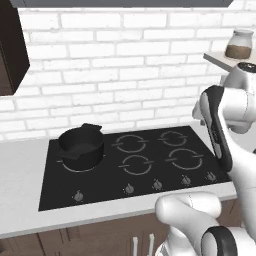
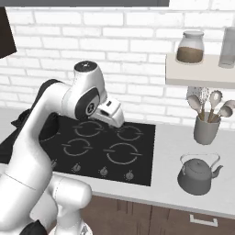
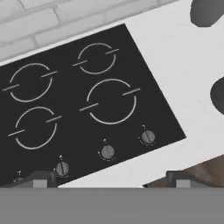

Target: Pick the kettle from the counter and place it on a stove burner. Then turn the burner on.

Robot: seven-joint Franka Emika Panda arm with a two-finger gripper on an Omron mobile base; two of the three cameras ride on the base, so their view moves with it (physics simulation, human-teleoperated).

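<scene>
The grey kettle [image 2: 198, 175] stands upright on the pale counter [image 2: 170, 142], to the right of the black cooktop; its dark edge [image 3: 218, 94] shows at the right rim of the hand view. My gripper [image 3: 109, 180] hangs open and empty above the cooktop's front right part, well left of the kettle, with its fingertips [image 3: 39, 179] far apart. The white hand [image 2: 110, 114] sits near the front right ring. Bare stove burner rings lie below it, the large front right one [image 3: 111, 101] [image 2: 121, 153] [image 1: 185, 159] nearest the kettle. Knobs [image 3: 107, 152] line the front edge.
A black two-handled pot [image 1: 81, 145] sits on the left burner. A grey utensil holder [image 2: 205, 126] stands behind the kettle by the brick wall. Above it a shelf [image 2: 197, 73] carries a jar [image 2: 190, 47]. A dark cabinet [image 1: 10, 45] hangs upper left.
</scene>
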